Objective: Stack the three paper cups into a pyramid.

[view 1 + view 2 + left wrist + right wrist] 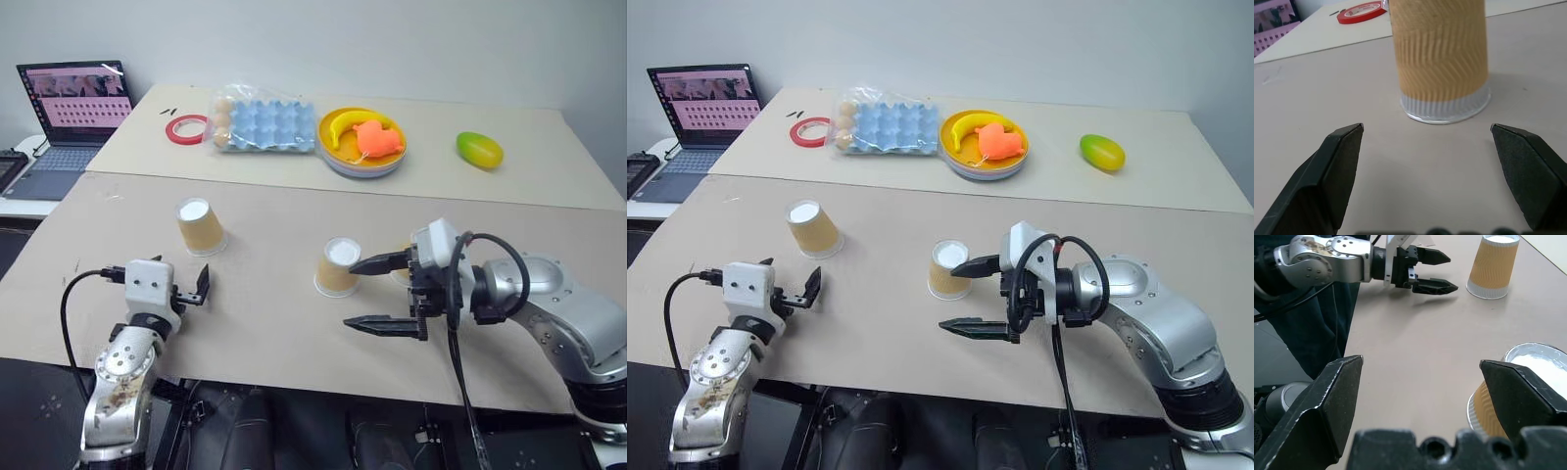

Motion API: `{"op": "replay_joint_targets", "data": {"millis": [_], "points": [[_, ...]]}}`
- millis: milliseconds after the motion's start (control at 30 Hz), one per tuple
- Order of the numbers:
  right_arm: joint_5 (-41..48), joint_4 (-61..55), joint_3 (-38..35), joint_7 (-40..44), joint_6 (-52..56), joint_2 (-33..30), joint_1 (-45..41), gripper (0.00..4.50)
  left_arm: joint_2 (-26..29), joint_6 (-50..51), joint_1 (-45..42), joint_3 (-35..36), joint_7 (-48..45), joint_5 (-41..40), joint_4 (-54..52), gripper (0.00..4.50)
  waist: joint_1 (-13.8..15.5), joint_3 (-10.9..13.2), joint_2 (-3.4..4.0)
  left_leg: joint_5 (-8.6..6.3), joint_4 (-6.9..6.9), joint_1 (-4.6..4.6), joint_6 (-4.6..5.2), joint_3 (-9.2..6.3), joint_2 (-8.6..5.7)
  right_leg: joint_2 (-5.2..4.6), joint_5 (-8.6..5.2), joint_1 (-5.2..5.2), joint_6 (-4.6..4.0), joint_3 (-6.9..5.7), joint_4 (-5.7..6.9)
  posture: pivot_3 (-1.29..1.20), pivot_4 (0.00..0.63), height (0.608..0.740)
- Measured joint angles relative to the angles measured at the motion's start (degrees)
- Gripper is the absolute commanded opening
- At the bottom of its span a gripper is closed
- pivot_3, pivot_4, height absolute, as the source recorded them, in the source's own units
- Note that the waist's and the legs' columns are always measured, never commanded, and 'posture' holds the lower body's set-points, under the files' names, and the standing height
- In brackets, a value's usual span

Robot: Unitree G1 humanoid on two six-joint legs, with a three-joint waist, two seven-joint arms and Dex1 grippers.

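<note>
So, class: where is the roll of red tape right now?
In the left eye view the red tape lies flat on the far table, on the robot's left, between the laptop and the blue egg tray.

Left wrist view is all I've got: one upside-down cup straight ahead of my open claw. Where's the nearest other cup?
Observer: A second cup stands upside down near the middle of the table, to the right of your cup and well apart from it.
Operator: Is the right claw holding it?
Observer: No. The right claw is open beside it, pointing left, with nothing between its fingers.
Operator: Anything stacked yet?
Observer: No. Both of those cups stand singly on the table.
</note>
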Motion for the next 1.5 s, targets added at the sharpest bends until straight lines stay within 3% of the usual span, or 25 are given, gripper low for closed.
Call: {"op": "replay_joint_targets", "data": {"millis": [333,733,1300,1400,1433,1500], "points": [[0.67,-2.55,-0.48,-2.47,0.17,0.34,2.17,4.5,1.7,-9.05,-11.07,-1.47,-6.03,-0.25,15.89,4.46,0.27,0.0,0.0,0.01,0.0,-0.01,0.0,-0.03,0.0,0.0,0.02,0.05,0.02,-0.02,-0.02,0.0,0.15,0.645],[1.15,-3.44,-0.63,-4.29,0.2,0.38,2.69,4.5,2.3,-9.93,-21.8,-1.55,-7.68,-2.37,18.7,4.46,0.19,0.0,0.0,0.02,0.0,0.02,0.0,-0.06,-0.03,0.0,0.04,0.15,0.06,-0.04,-0.04,0.0,0.15,0.645],[1.16,-3.44,-0.63,-4.29,0.21,0.39,2.69,4.5,1.92,-4.05,-20.38,-1.52,-6.72,-4.67,16.96,4.46,0.02,0.0,0.0,0.02,0.0,0.04,0.0,-0.08,-0.03,0.0,0.04,0.17,0.06,-0.05,-0.03,0.0,0.15,0.645],[1.16,-3.44,-0.62,-4.3,0.21,0.41,2.68,4.5,1.92,-3.77,-20.37,-1.47,-6.73,-4.92,16.9,3.77,0.04,0.0,0.0,0.02,0.0,0.04,0.0,-0.08,-0.02,0.01,0.04,0.16,0.06,-0.05,-0.03,0.0,0.15,0.645],[1.16,-3.44,-0.62,-4.3,0.21,0.41,2.68,4.5,1.92,-3.32,-20.37,-1.41,-6.73,-5.31,16.9,3.28,0.03,0.0,0.0,0.02,0.0,0.04,0.0,-0.08,-0.02,0.0,0.04,0.17,0.06,-0.05,-0.03,0.0,0.15,0.645],[1.16,-3.44,-0.62,-4.3,0.21,0.41,2.68,4.5,1.9,-3.03,-20.37,-1.33,-6.7,-5.83,16.84,2.73,0.03,0.0,0.0,0.02,0.0,0.04,0.0,-0.08,-0.02,0.0,0.04,0.17,0.06,-0.05,-0.03,0.0,0.15,0.645]]}}
